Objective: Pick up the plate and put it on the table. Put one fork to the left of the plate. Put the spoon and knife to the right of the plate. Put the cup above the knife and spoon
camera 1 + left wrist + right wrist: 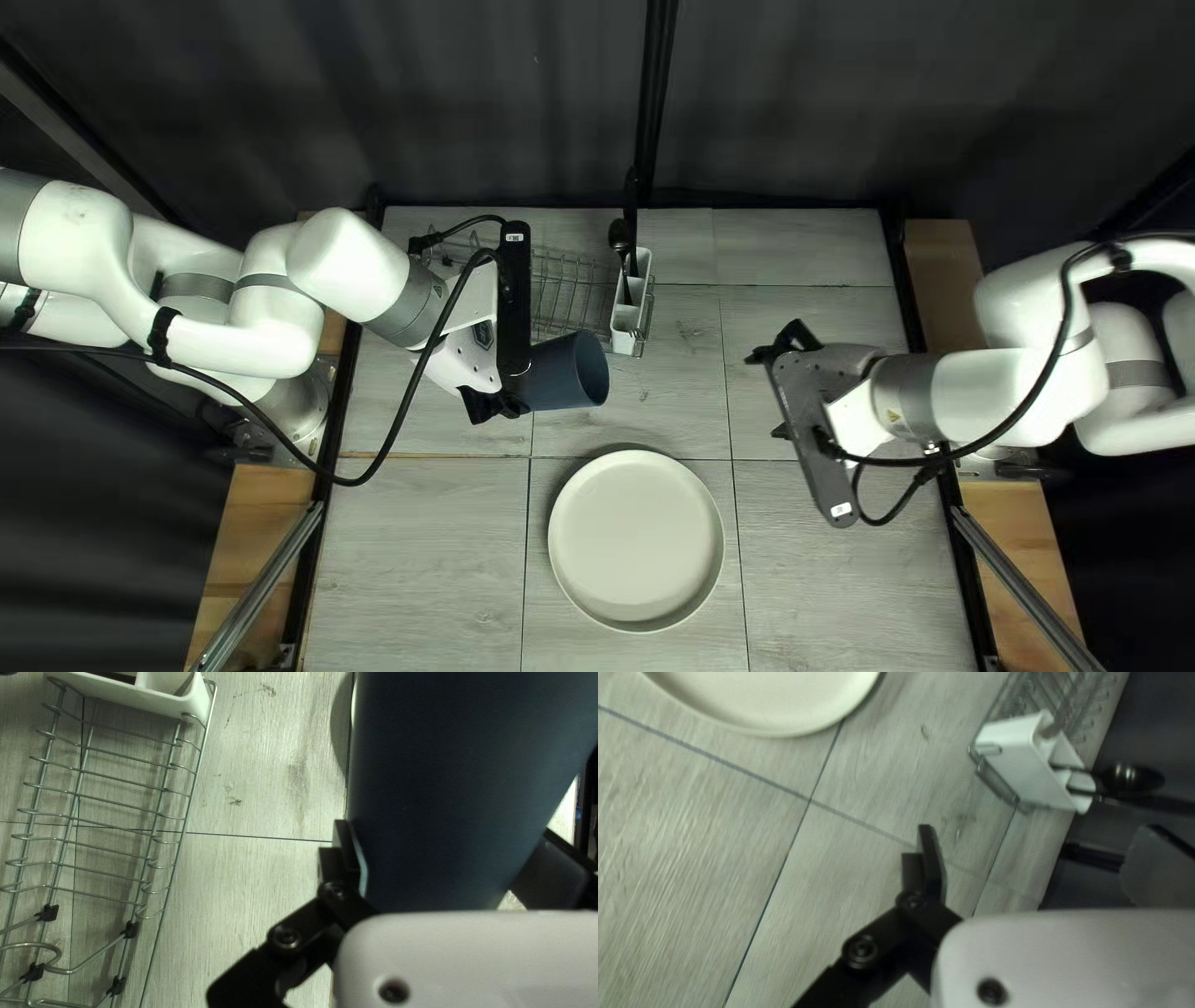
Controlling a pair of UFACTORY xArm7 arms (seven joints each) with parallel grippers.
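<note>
The step in hand looks to be bringing over the dark blue, smooth-sided cup (563, 373), just left of centre in the top left view, its mouth tilted toward the right of the frame. The left claw (443, 835) is pinching it by the wall from both sides. To do this well, I should keep that squeeze firm but gentle, swing clear of the white plastic cutlery holder (631, 311) at upper centre, turn the cup mouth-up, then lower it at the upper right of the round cream plate (636, 541), leaving room below for knife and spoon. The plate lies on the grey plank-patterned table (411, 560) at lower centre. The right claw (1039, 843) is spread and empty near that spot, so it may need to back away. The cup blocks much of the left wrist view, and the arm covers part of the silver wire rack (106, 821). A black spoon (1131, 779) stands in the holder; I cannot make out which other pieces are fork or knife.
</note>
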